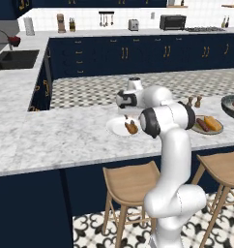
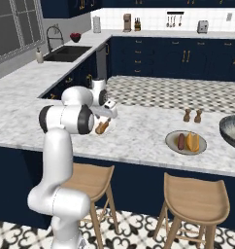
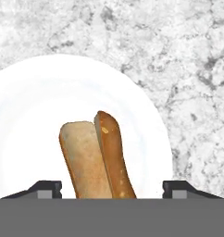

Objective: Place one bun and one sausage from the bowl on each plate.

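On the white plate [image 3: 35, 115] lies a split bun, its pale cut face [image 3: 81, 157] and brown crust showing. My gripper [image 3: 113, 189] hangs just above it, open, its fingertips [image 3: 49, 187] far apart on either side and not touching it. From the base cameras the gripper [image 1: 129, 115] [image 2: 104, 119] is over that white plate [image 1: 114, 127] [image 2: 92, 130] at the counter's front. The beige plate [image 1: 206, 131] [image 2: 170, 143] to the right carries a dark red sausage [image 1: 202, 125] [image 2: 181, 141] and an orange bun [image 1: 213, 123] [image 2: 192, 142]. The dark-grey bowl [image 1: 230, 107] [image 2: 231, 131] sits at the far right.
Two small brown shakers [image 1: 194, 102] [image 2: 192, 115] stand behind the beige plate. Wooden stools [image 1: 131, 181] [image 2: 194, 197] are tucked under the counter's front edge. Bare marble counter [image 1: 56, 135] stretches left of the white plate.
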